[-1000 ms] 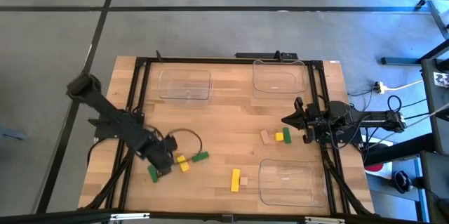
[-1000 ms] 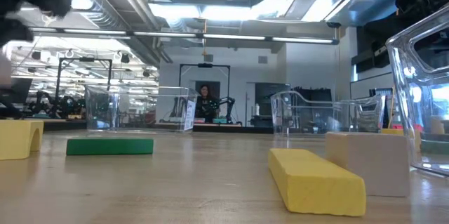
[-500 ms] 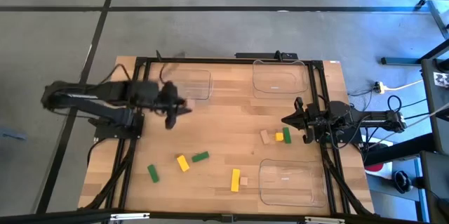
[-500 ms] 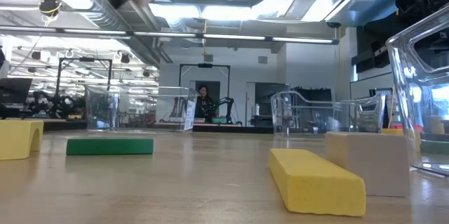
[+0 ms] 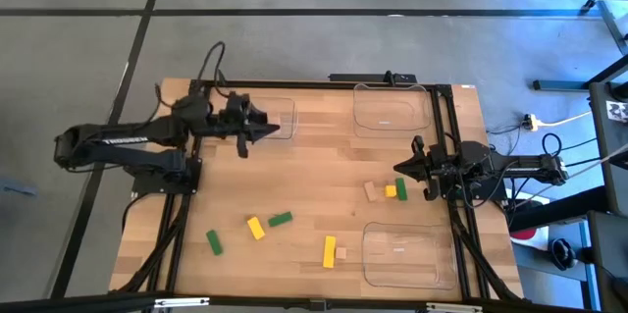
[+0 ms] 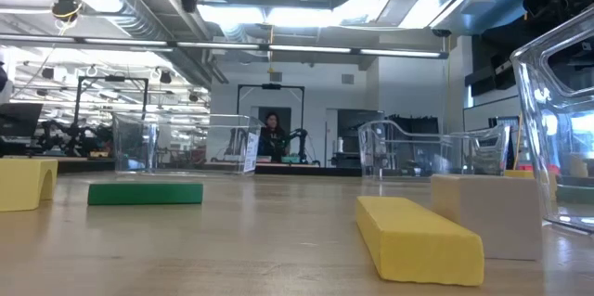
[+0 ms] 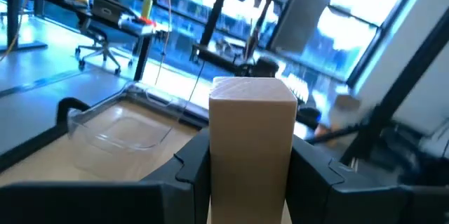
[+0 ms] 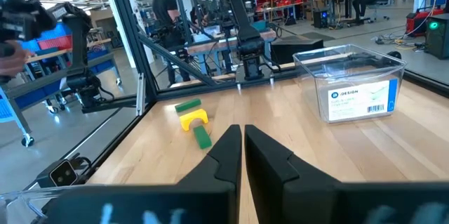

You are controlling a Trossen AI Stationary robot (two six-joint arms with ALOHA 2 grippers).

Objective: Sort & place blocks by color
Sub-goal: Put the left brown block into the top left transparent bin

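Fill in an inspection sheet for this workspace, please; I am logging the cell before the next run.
Surface: wooden table, black frame rails.
Job's things: tan block in left gripper; green, yellow and tan blocks loose, e.g. green bar, yellow bar.
Clutter: three clear trays, e.g..
Grippers: left gripper shut on tan block over the back-left tray; right gripper shut, beside three blocks.
Cables: black cable loop at left arm.
Surroundings: people in room behind.

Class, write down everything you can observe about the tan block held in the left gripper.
The tan block is plain light wood with faint grain, a squared bar with flat faces and crisp edges. It stands upright between the two dark fingers of the left gripper, which press its opposite sides; its top end sticks out above them. It is lifted off the table, at the near edge of a clear tray.
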